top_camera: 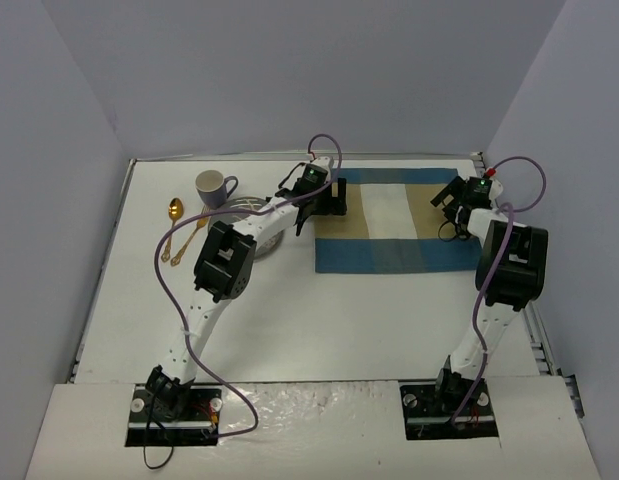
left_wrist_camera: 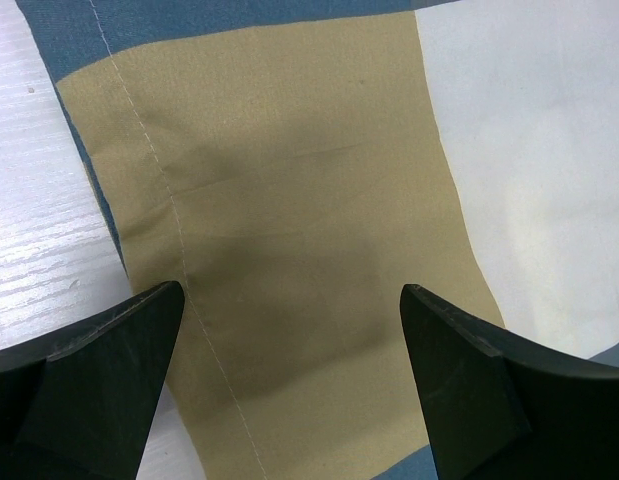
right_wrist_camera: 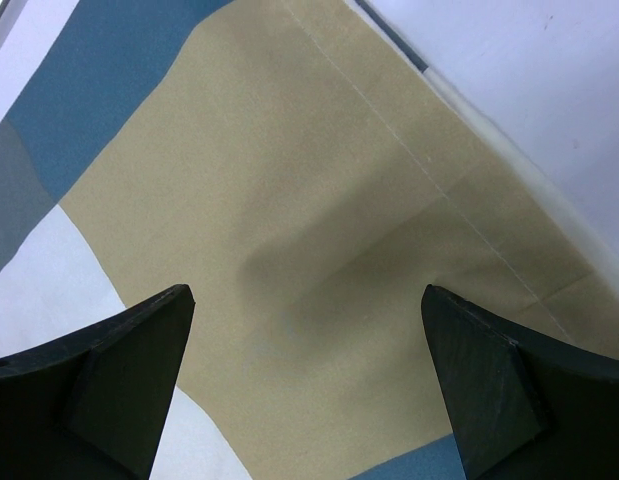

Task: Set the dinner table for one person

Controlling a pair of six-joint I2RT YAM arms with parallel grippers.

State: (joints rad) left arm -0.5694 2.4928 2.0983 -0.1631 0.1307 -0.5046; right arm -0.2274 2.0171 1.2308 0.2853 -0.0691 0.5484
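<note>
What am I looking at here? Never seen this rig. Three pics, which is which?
Two small robot arms are bolted at the near edge of a white table. The wide picture comes from a fixed camera above and behind them. The other two come from cameras on each wrist, looking down between that arm's own black fingers.

The left end effector and right end effector both hang open over opposite ends of a blue, tan and white placemat. Neither holds anything.

To the left of the mat sit a mug, a plate partly hidden under the left arm, and gold cutlery.
</note>
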